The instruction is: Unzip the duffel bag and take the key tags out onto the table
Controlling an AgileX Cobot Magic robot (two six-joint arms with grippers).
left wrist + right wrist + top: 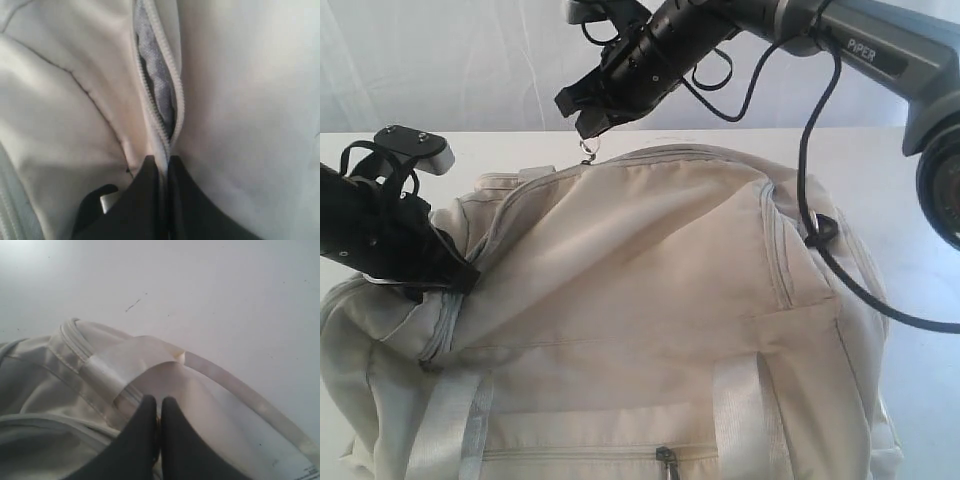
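Observation:
The cream duffel bag (650, 270) fills most of the exterior view on the white table (720, 140). My right gripper (588, 128) hangs over the bag's far top edge, shut on the metal ring pull (588, 150); in the right wrist view its fingers (170, 412) press together above the fabric. My left gripper (460, 278) is at the bag's left end, shut on a fold of the bag beside the grey zipper (160, 105). That zipper is parted a little, and dark grey lining (157, 85) shows inside. The key tags are hidden.
A webbing handle (240, 390) lies loose on the table behind the bag. A black cable (810, 190) from the right arm drapes over the bag's right shoulder by a D-ring (820, 232). A front pocket zipper pull (665, 458) sits at the near edge.

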